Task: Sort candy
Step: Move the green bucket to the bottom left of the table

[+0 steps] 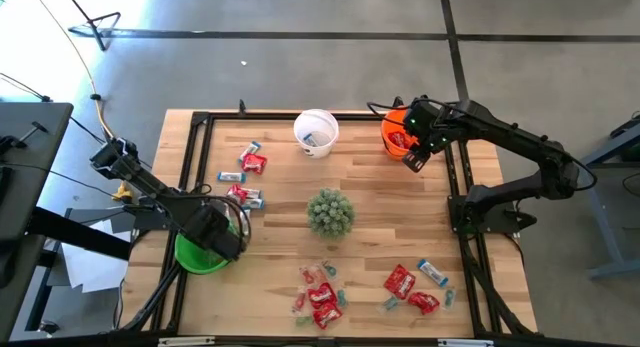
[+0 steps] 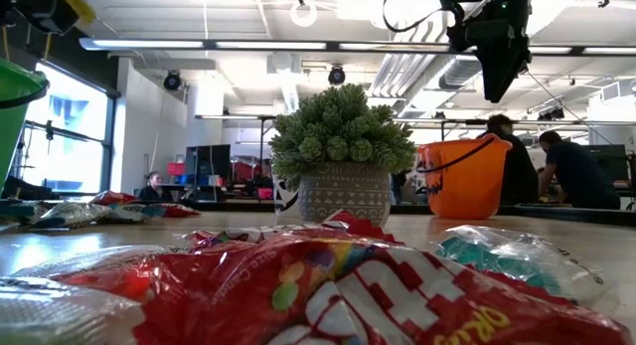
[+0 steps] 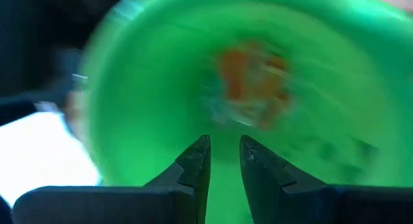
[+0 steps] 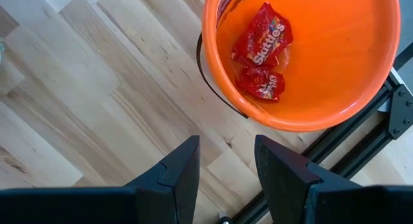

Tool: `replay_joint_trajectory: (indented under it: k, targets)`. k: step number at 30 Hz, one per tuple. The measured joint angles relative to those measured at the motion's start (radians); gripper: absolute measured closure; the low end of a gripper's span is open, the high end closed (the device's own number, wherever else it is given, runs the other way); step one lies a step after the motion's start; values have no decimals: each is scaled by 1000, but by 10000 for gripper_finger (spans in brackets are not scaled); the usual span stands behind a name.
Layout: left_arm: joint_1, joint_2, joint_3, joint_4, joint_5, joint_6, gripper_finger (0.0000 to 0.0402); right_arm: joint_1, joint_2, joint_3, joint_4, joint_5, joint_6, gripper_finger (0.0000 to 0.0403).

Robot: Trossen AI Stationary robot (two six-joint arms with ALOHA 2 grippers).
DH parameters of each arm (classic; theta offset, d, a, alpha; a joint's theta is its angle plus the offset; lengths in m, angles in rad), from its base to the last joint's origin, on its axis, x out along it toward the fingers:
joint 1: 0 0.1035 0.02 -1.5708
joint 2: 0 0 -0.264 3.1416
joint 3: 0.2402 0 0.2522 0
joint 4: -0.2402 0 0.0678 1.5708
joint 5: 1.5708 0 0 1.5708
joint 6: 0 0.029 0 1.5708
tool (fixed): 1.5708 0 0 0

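Observation:
My left gripper hangs over the green bucket at the table's left, pointing down into it. Its fingers stand slightly open with nothing between them, and blurred orange-and-pale candy lies on the bucket's bottom. My right gripper waits open above bare wood beside the orange bucket, where red packets lie. Loose candy lies on the table in clusters: far left, left middle, near middle and near right.
A white bucket stands at the far middle. A green spiky plant in a pot stands at the table's centre. A black frame runs around the tabletop. In the low view, people sit in the room beyond the table.

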Motion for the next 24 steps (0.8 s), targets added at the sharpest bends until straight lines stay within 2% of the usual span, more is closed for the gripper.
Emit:
replay_joint_trajectory:
  k: [5,11,18,24]
  targets:
    - [-2,6,0,173,10,-1,331,0,0,0,1,0,0,258]
    - [-10,13,0,272,15,-10,332,0,0,0,0,0,0,258]
    - [-64,13,1,342,99,-92,332,0,0,0,0,1,-1,258]
    - [-142,13,1,507,151,-222,332,0,0,0,-8,1,-2,258]
